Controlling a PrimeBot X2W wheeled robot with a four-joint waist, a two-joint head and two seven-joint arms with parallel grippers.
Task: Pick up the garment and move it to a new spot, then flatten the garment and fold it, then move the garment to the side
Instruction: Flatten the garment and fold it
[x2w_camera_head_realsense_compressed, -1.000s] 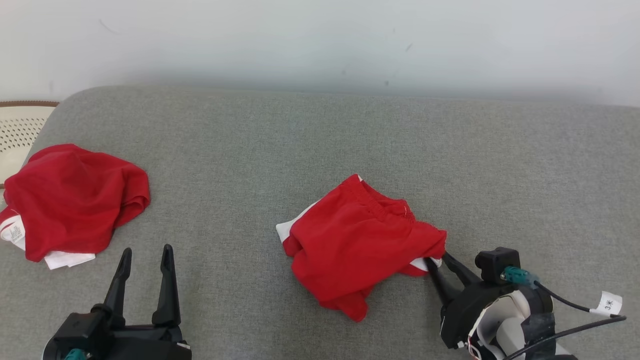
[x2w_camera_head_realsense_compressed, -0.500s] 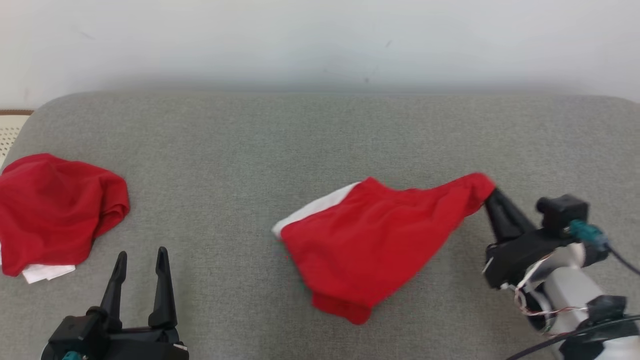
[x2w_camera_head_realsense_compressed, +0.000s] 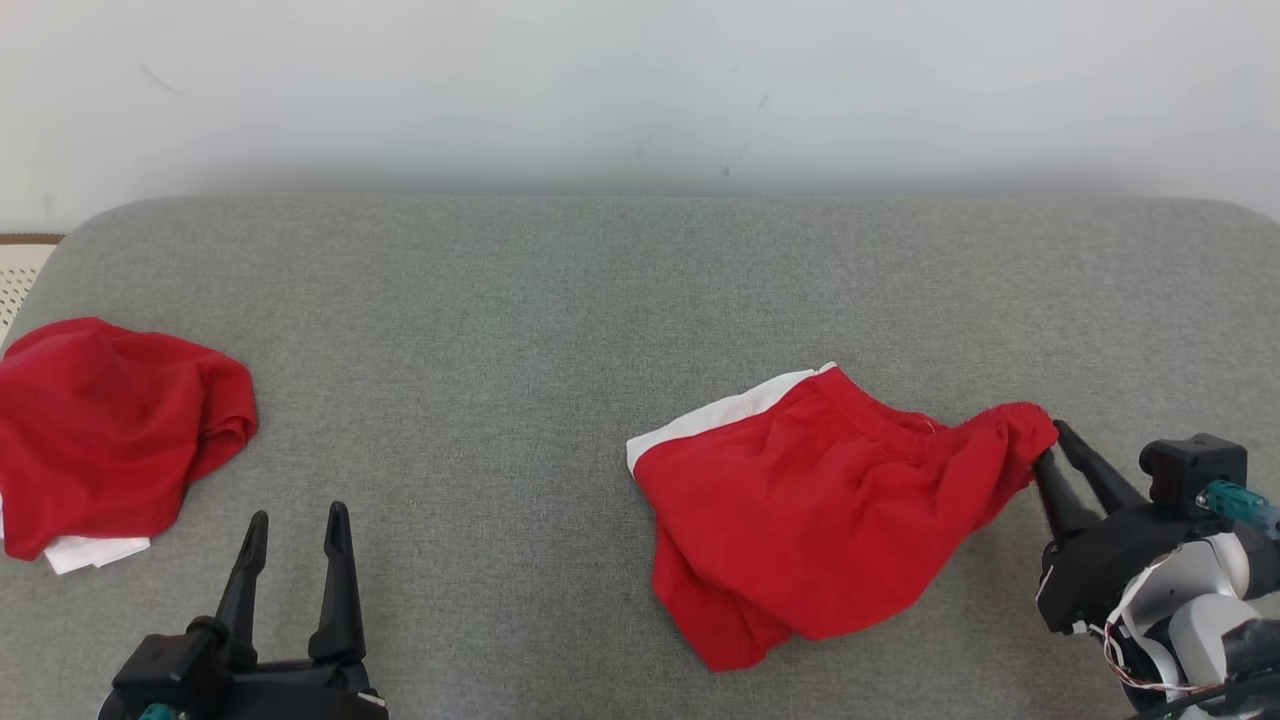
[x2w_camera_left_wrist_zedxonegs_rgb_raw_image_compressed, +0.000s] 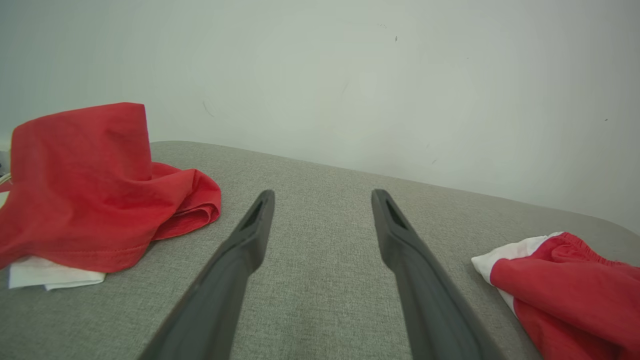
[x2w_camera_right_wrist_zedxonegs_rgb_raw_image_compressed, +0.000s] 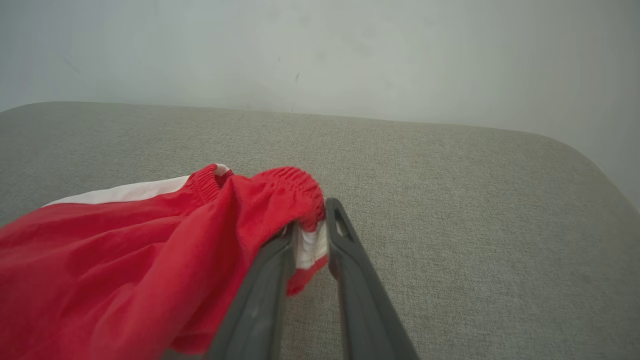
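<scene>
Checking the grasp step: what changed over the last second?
The right hand closed on the waistband of the red shorts and dragged them toward the robot's right, pulling the bundle partly open. The left hand stayed open and idle; the other red garment stayed put.

a broad grey upholstered surface (x2w_camera_head_realsense_compressed: 560, 300) with a coarse woven texture is stretching across the foreground, its far corners rounding off where it is meeting a plain, pale wall (x2w_camera_head_realsense_compressed: 640, 90) that is showing a few small dark scuff marks (x2w_camera_head_realsense_compressed: 762, 101). soft, even light is falling over everything, leaving only a faint band of shade lying along the foot of the wall. at the far left edge, a cream perforated panel (x2w_camera_head_realsense_compressed: 18, 285) with a brown rim is peeking out beside the surface.
</scene>
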